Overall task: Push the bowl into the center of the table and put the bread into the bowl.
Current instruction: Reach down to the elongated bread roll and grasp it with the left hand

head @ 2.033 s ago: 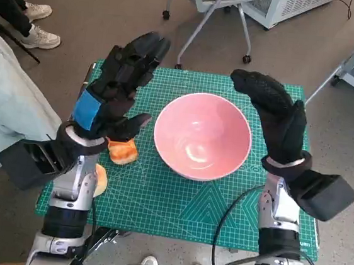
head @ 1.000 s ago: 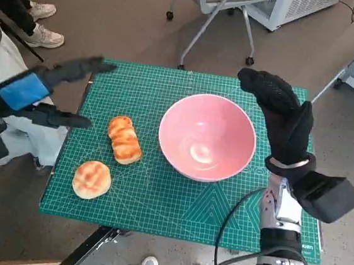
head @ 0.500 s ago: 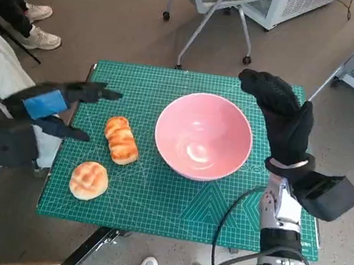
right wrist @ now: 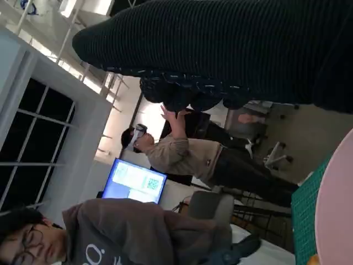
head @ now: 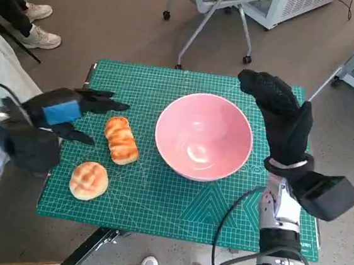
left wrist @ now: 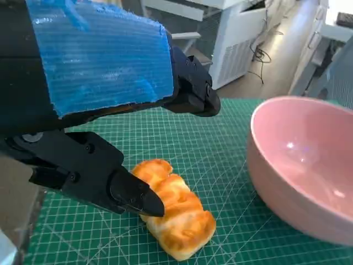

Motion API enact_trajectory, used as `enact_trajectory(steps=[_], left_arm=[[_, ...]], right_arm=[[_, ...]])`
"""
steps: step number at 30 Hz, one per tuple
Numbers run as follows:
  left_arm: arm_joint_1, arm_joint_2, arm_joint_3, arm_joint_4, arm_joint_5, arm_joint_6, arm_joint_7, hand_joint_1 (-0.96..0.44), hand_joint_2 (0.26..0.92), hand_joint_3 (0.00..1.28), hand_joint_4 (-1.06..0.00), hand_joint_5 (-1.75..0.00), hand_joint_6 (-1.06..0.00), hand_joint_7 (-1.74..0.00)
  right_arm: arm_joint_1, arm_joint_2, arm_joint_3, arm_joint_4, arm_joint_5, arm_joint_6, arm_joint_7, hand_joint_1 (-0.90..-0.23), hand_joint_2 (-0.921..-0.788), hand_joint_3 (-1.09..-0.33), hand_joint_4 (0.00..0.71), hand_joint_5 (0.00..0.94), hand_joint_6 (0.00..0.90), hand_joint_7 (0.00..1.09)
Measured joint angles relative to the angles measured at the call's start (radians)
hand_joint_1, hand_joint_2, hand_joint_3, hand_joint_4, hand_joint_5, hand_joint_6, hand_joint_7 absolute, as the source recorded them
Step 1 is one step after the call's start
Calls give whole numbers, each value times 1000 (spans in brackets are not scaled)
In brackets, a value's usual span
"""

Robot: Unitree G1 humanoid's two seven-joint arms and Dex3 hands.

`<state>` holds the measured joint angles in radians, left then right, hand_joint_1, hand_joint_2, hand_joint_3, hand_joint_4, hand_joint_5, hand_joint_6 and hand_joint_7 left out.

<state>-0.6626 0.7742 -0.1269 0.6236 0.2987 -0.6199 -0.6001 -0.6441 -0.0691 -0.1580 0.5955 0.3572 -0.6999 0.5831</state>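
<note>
The pink bowl (head: 203,136) sits about mid-table on the green cutting mat (head: 157,200), so the pushing part looks done, and the bowl holds nothing yet. The right hand (head: 280,115) stands upright well above the bowl's rim, to its right, fingers loose and grasping nothing; it does not touch the rim. The left hand (head: 64,117) is released, fingers spread, with the long braided bread (head: 122,140) lying on the mat just past its fingertips (left wrist: 135,197), between that hand and the bowl. A round bun (head: 89,179) lies near the same hand. What is left, by my judgement: grip the bread and carry it into the bowl.
</note>
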Motion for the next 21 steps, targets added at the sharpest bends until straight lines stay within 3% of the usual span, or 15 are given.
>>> enact_trajectory(steps=[21], left_arm=[[-151, -41, -180, 253, 256, -121, 208, -34, 785, 1, -333, 0, -467, -17]], right_arm=[[26, -4, -11, -8, 0, 0, 4, -670, -921, -786, 173, 0, 93, 443]])
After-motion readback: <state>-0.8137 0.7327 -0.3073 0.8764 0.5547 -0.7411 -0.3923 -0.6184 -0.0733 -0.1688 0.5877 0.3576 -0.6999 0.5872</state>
